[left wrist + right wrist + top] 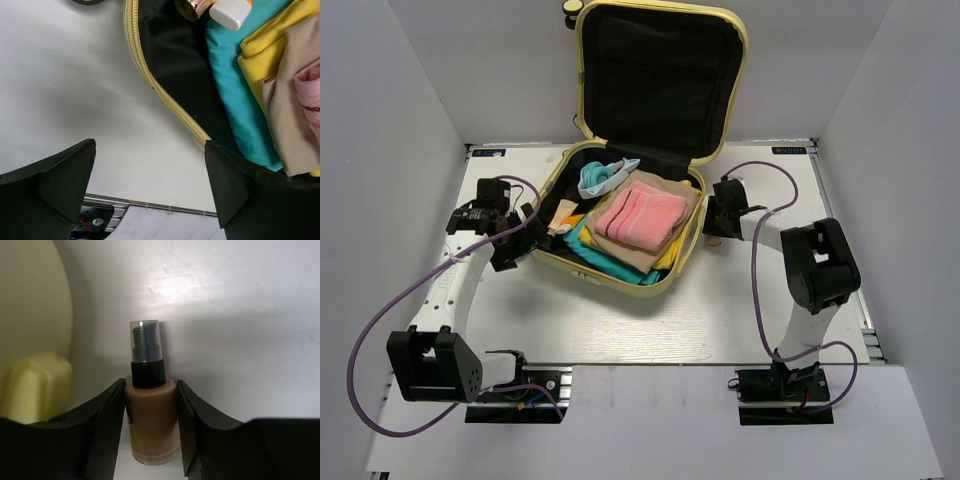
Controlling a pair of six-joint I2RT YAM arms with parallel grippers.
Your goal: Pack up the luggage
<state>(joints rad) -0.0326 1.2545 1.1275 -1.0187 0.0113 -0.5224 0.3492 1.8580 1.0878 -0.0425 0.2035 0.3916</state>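
Found open on the desk (620, 330): the luggage (660, 85), lid raised, folded clothes inside with a pink towel (640, 217) on top. At the luggage's left rim, the left pincer (150, 145), spread wide and gripping nothing. Just right of the luggage, the right pincer (151, 382), clamped on a foundation bottle (151, 425) close beside the yellow shell.

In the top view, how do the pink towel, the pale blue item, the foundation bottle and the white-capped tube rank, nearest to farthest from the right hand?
1. foundation bottle: between the right hand's fingers, outside the luggage, on its right.
2. pink towel: top of the pile, in the middle.
3. pale blue item: back left corner.
4. white-capped tube: left edge.
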